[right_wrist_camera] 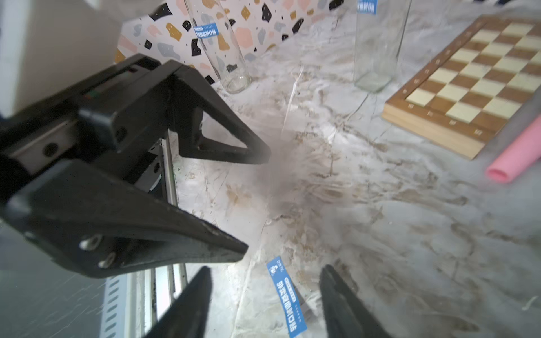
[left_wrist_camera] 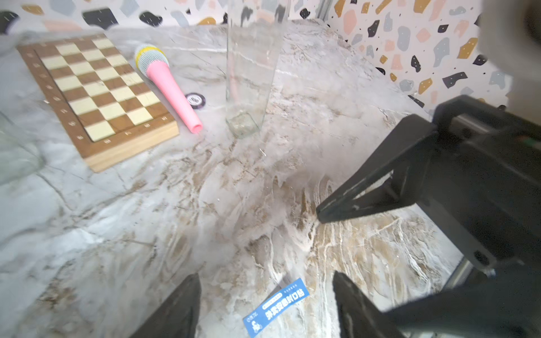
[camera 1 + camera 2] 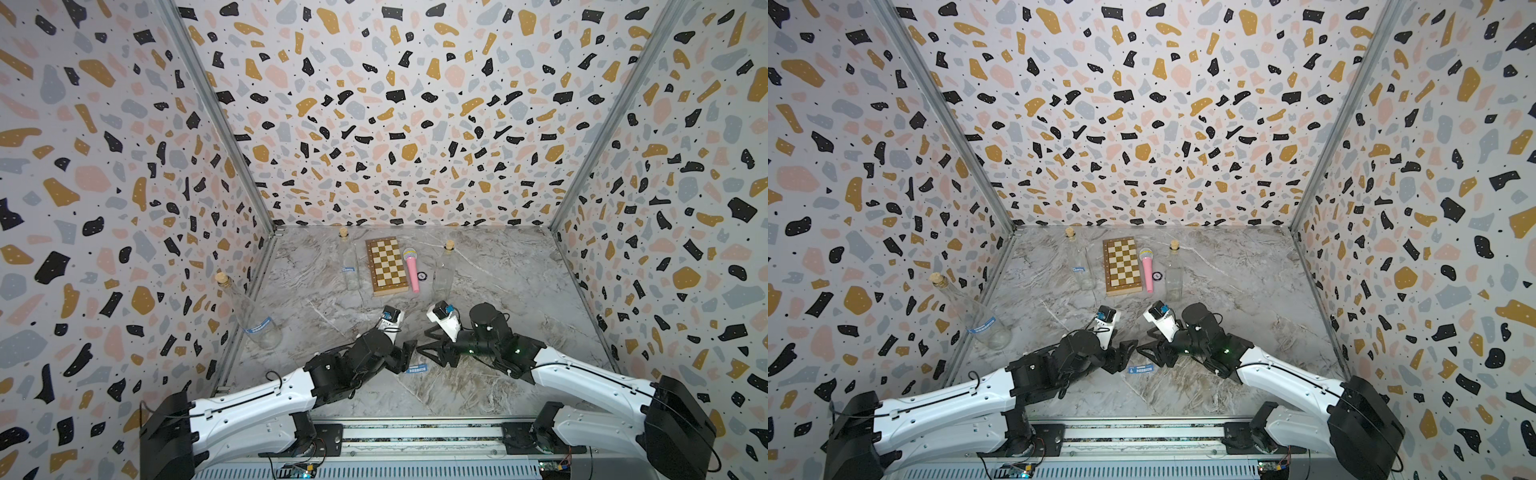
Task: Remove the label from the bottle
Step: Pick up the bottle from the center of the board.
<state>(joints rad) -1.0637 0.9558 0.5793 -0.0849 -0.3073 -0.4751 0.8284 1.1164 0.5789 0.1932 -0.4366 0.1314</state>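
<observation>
Label (image 3: pixel 417 368) lay flat on surface (image 3: pixel 519 291) between both pairs of jaws, spread and empty; best lifted straight up, lest it re-stick.

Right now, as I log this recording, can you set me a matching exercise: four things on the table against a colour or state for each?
Things:
1. loose label
2. microphone
3. chessboard
4. bare bottle

States:
A. clear, corked, standing
B. pink, lying beside the chessboard
C. blue, lying flat
D. brown and cream squares

Pairs: 1-C, 2-B, 3-D, 4-A
</observation>
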